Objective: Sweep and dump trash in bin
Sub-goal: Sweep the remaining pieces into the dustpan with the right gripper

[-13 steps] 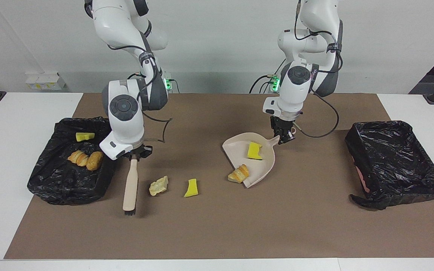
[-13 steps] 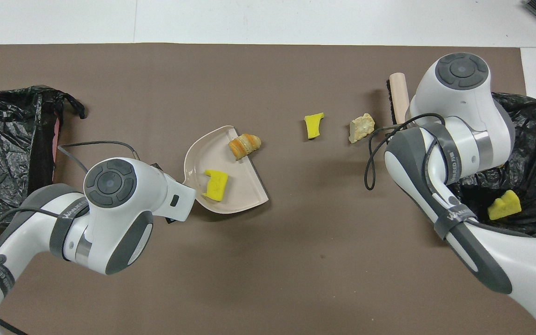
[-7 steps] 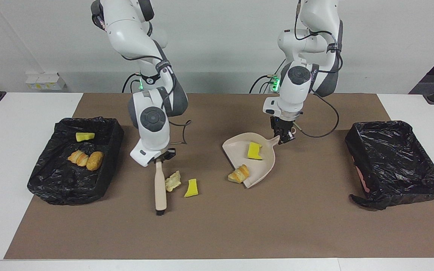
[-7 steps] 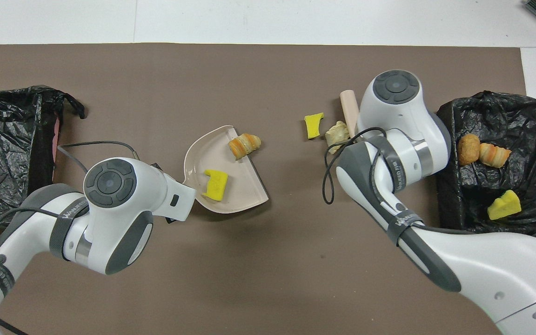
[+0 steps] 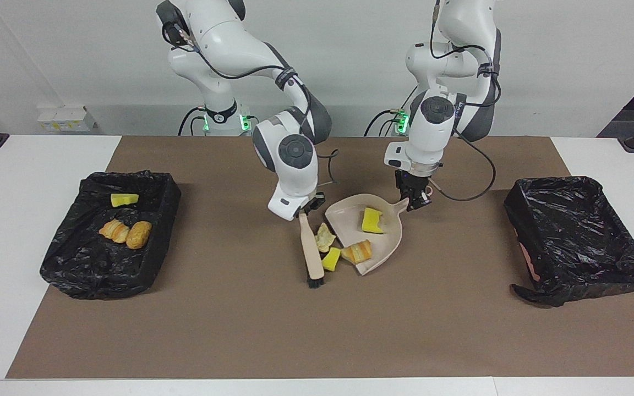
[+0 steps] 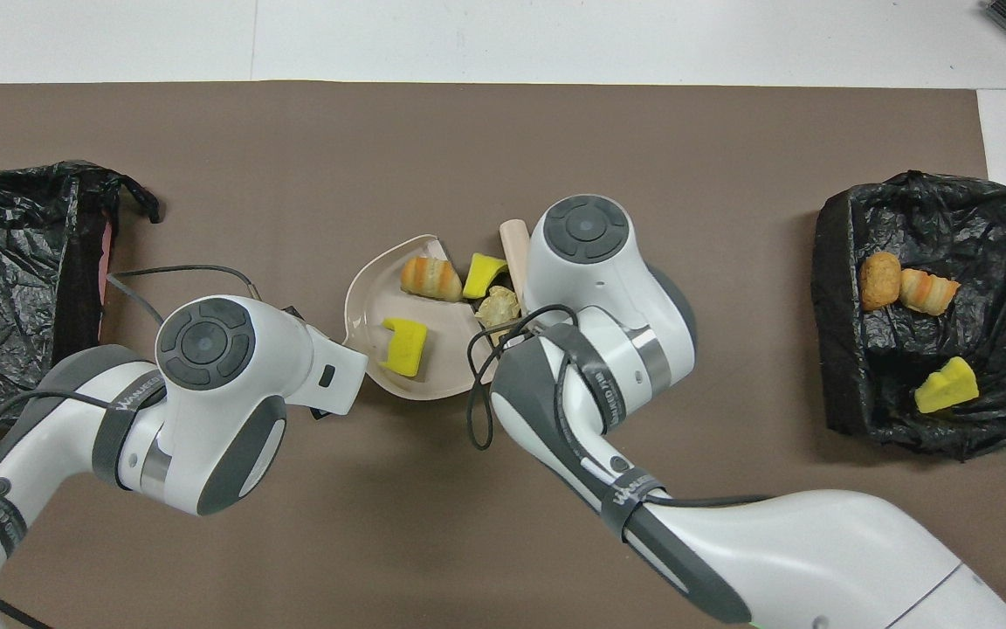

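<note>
A white counter carries a wide brown mat, with a black-lined bin at each end. The bin at the right arm's end holds a yellow sponge wedge, a croissant-like lump and a browner bread lump just beside it. The bin at the left arm's end shows only crumpled black liner.

Mid-mat, the left tool is clamped shut on the handle of a beige dustpan whose open edge faces the right arm's end. In the pan lies a yellow sponge piece; an orange-brown bread lump sits at the pan's lip.

The right tool is closed on the handle of a beige brush, its dark bristles on the mat. Between brush and dustpan sit a pale crumbly chunk and a second yellow sponge piece, pressed close against the brush and the pan's edge.
</note>
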Tool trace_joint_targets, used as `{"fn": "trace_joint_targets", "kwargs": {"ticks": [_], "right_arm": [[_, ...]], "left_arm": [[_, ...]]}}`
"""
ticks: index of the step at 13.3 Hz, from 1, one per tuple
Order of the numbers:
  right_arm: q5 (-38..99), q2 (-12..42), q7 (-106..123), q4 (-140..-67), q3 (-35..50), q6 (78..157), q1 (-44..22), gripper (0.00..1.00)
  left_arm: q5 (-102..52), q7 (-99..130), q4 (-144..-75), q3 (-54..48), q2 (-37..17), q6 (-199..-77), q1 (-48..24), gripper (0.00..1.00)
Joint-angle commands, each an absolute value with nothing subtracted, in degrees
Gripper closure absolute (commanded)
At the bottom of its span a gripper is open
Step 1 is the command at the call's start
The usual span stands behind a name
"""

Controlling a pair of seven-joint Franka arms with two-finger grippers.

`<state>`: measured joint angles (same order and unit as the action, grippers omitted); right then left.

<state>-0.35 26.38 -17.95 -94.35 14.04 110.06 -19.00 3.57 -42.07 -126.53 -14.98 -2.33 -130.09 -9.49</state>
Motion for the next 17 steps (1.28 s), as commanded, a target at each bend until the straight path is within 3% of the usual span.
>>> {"fn": "trace_joint_targets", "kwargs": {"ticks": [1,6,17], "right_arm": [[1.2,24.8,-17.6,-97.5,15.6,111.7,-20.3,1.00],[1.2,23.2,-19.2,-99.1,20.9,111.3,-20.5,1.00],[0.4,20.8,-26.4,-98.9,20.9,111.1,-20.5,1.00]], "left_arm": [[2.8,-41.6,-128.1,-14.4,-1.4,-131.4,-10.4,1.00],[2.9,-41.9,-126.6,-14.3,-1.7,-130.4,-10.0,1.00],[0.0,-42.0,-125.2,-14.2,-0.7,-130.1,-5.7,1.00]]}}
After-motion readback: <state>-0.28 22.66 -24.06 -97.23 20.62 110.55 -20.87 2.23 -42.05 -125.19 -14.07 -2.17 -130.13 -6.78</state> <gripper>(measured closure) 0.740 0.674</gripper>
